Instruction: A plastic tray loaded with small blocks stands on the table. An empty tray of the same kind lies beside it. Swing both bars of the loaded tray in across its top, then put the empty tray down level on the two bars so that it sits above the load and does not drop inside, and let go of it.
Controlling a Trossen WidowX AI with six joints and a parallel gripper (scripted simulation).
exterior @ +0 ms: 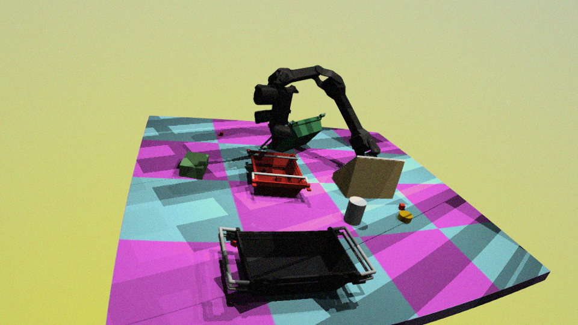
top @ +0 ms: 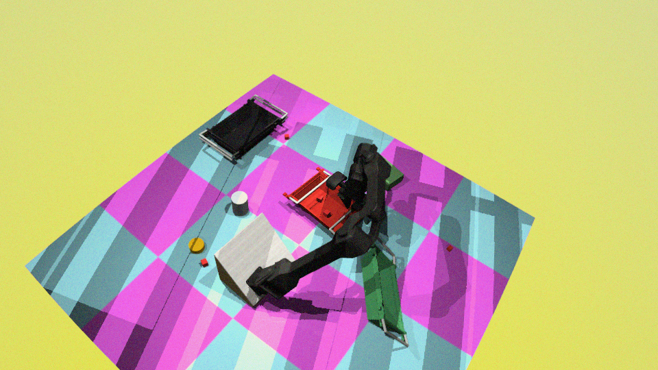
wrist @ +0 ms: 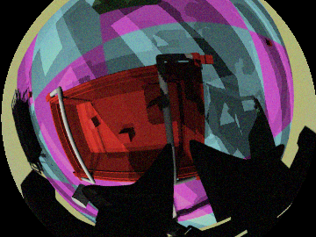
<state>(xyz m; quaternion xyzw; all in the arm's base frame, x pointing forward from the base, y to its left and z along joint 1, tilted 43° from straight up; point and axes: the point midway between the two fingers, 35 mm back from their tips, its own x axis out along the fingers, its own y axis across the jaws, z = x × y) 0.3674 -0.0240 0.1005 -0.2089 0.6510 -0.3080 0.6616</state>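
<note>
The loaded red tray (top: 338, 204) (exterior: 279, 189) (wrist: 110, 105) stands on the table with small red blocks (top: 327, 214) (wrist: 95, 121) inside. One pale wire bar (top: 312, 189) (exterior: 279, 174) (wrist: 68, 127) lies across its top. The other bar (top: 340, 221) (wrist: 167, 114) is over the opposite end, inside the rim. My gripper (wrist: 181, 146) is at that bar, fingers narrowly apart; the bar passes loosely by the left finger, not clamped. The top view hides the fingertips. An empty green tray (top: 382, 290) (exterior: 307, 128) is tilted near the arm. A black tray (top: 243, 129) (exterior: 298, 284) looks empty too.
A pale wedge (top: 253, 253) (exterior: 376, 177) stands by the arm's base. A grey cylinder (top: 239, 203) (exterior: 355, 210), a yellow disc (top: 196, 244) (exterior: 404, 216), a green block (top: 394, 177) (exterior: 194, 165) and loose red cubes (top: 204, 262) (top: 449, 248) are around.
</note>
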